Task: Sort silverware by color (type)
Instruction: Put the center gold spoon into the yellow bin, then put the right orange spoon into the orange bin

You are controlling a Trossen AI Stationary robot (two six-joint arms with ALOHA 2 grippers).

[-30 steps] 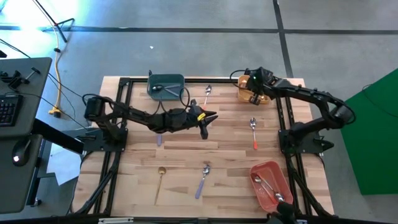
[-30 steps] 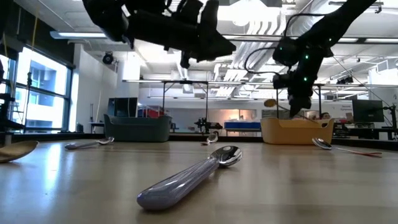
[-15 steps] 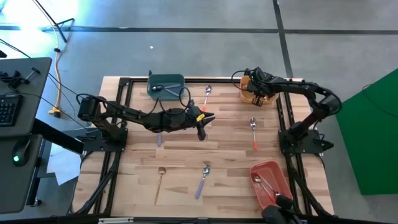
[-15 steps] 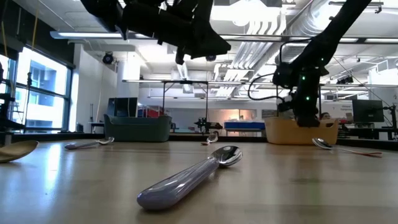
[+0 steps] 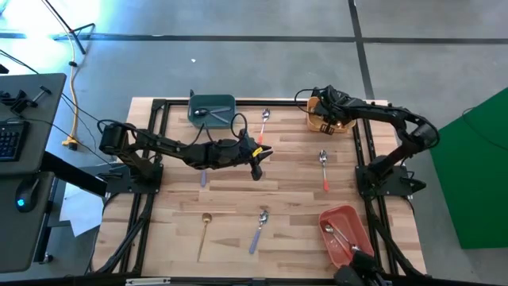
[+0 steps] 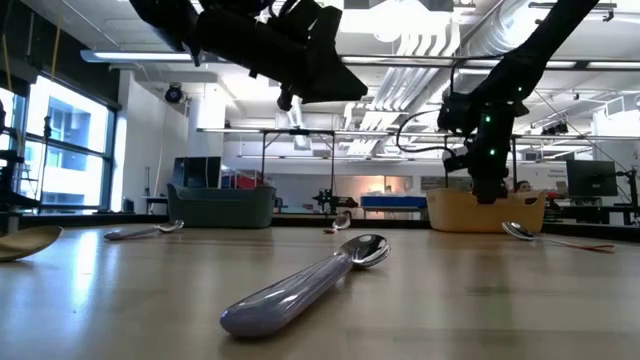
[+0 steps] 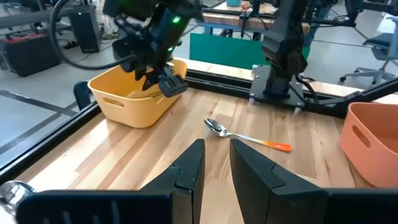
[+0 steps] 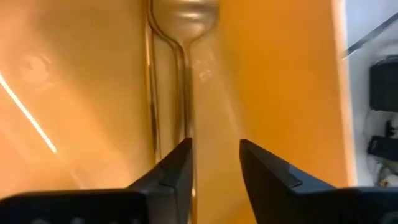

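Silverware part-sorted: your R gripper (image 8: 214, 163), jaws apart, hangs in orange bin (image 5: 324, 121) over a gold spoon (image 8: 181, 37). L gripper (image 5: 255, 164), narrow and empty, hovers mid-table. Five pcs left on table, incl. lavender spoon (image 6: 300, 283).

Five loose spoons (image 5: 324, 169) on table; three bins (image 5: 344, 235).

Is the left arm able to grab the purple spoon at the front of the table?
Probably yes. The left gripper hovers above mid-table with nothing in it, and the purple-handled spoon lies alone on bare wood nearby, nothing over or against it.
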